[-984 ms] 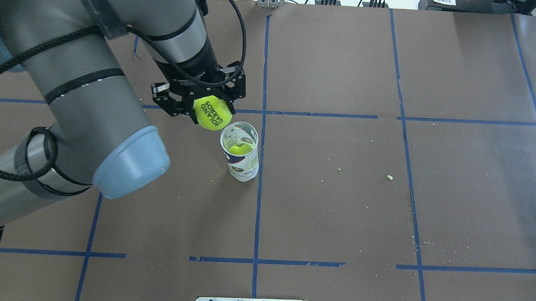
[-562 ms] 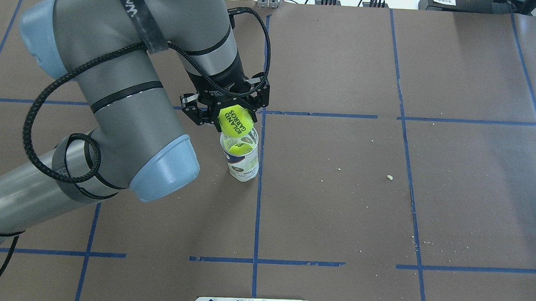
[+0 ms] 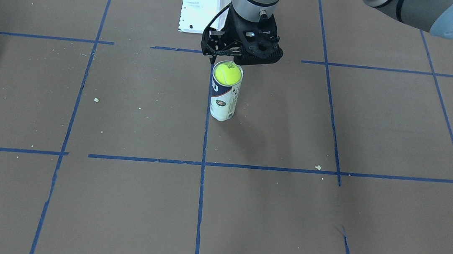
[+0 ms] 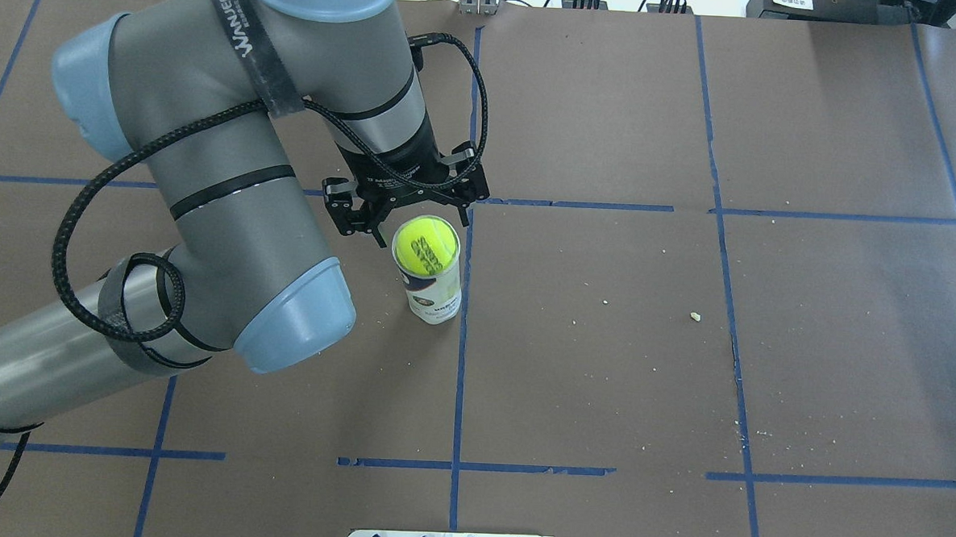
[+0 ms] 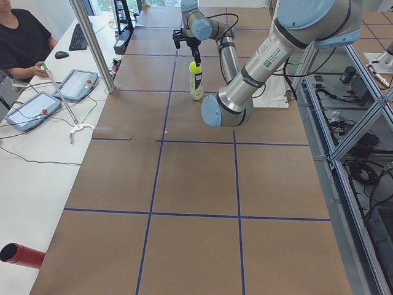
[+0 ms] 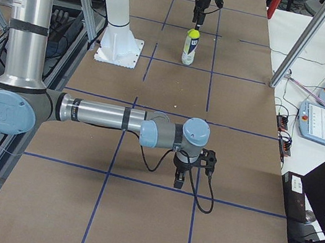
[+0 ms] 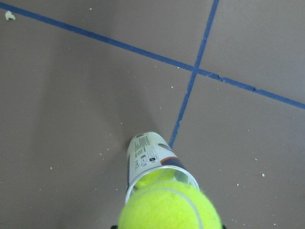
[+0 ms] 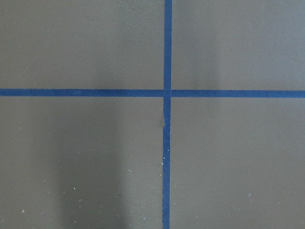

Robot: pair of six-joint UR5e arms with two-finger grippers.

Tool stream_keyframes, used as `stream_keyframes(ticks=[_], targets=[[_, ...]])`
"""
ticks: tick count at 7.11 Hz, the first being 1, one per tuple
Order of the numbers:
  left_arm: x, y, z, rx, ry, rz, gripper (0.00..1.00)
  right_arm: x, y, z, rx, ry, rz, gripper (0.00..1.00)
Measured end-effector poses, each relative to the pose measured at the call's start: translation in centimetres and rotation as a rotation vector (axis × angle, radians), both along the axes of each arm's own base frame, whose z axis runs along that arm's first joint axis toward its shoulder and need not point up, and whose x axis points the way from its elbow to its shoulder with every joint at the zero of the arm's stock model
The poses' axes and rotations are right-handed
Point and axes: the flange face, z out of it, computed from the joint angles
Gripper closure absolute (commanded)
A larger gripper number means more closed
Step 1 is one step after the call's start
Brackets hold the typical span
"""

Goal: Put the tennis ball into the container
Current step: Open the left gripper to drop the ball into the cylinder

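Brown table: tennis ball sits in container mouth; left gripper just above, fingers spread. Release appears done; next, lift straight clear.

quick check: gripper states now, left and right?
Left gripper: open, holding nothing; the tennis ball sits in the mouth of the container.
Right gripper: holding nothing; cannot tell if open or closed, its fingers show only in a side view.
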Motion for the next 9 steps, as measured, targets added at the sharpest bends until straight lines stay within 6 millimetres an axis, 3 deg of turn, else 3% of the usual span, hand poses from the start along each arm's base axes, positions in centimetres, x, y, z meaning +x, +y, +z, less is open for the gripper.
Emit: stream_keyframes(ticks=[2,3,4,5,7,8,9], targets=[[-1.0,0.7,-0.7,0.021,0.022,-0.002,0.00,0.0,0.0,0.0,0.000,0.000,0.000,0.00],[-2.5,1.5,-1.1,0.039,0.042,-0.006,0.00,0.0,0.0,0.0,0.000,0.000,0.000,0.00],[-4.2,1.7,-0.4,0.074,0.043,-0.013,0.00,0.0,0.0,0.0,0.000,0.000,0.000,0.00],[-6.7,0.1,1.3,0.147,0.019,-0.019,0.00,0.0,0.0,0.0,0.000,0.000,0.000,0.00],[-14.7,-6.0,7.9,0.345,-0.085,0.020,0.00,0.0,0.0,0.0,0.000,0.000,0.000,0.00],[-19.3,-8.9,13.4,0.449,-0.150,0.088,0.00,0.0,0.0,0.0,0.000,0.000,0.000,0.00],[-24.7,-11.7,20.9,0.523,-0.203,0.170,0.00,0.0,0.0,0.0,0.000,0.000,0.000,0.00]])
